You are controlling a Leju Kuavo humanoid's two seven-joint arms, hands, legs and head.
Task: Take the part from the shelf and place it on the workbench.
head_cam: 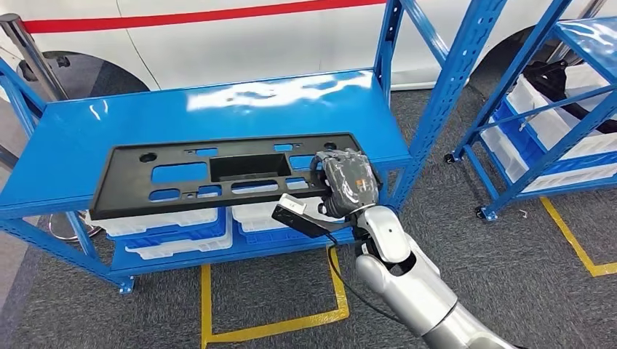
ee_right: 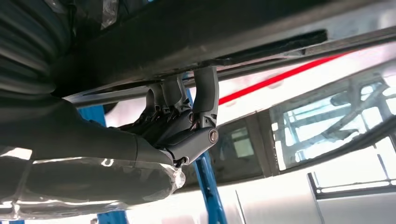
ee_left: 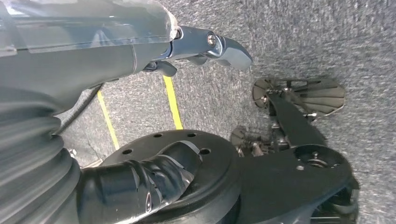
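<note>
Lying flat along the front of the blue shelf's point(head_cam: 80, 138) top level, the long black part point(head_cam: 218, 174) is the landmark: its left end sits near the shelf's left front corner, and its cut-out slots show blue surface through them. Below the part, on the lower level, white trays point(head_cam: 167, 222) rest in blue bins. At the part's right end the right hand point(head_cam: 348, 183) is clamped on it, fingers wrapped over the front edge; the right wrist view shows those fingers point(ee_right: 205, 93) hooked down over the edge of the part point(ee_right: 196, 32) from above. A small black-and-white block point(head_cam: 300, 215) juts from the wrist just below the part's right end. Right of the part stands the shelf's slanted blue upright, and further right a second blue rack point(head_cam: 553, 116) holding white trays. The left hand point(ee_left: 205, 46) hangs over grey carpet with yellow floor lines, holding nothing, its fingers loosely extended.
</note>
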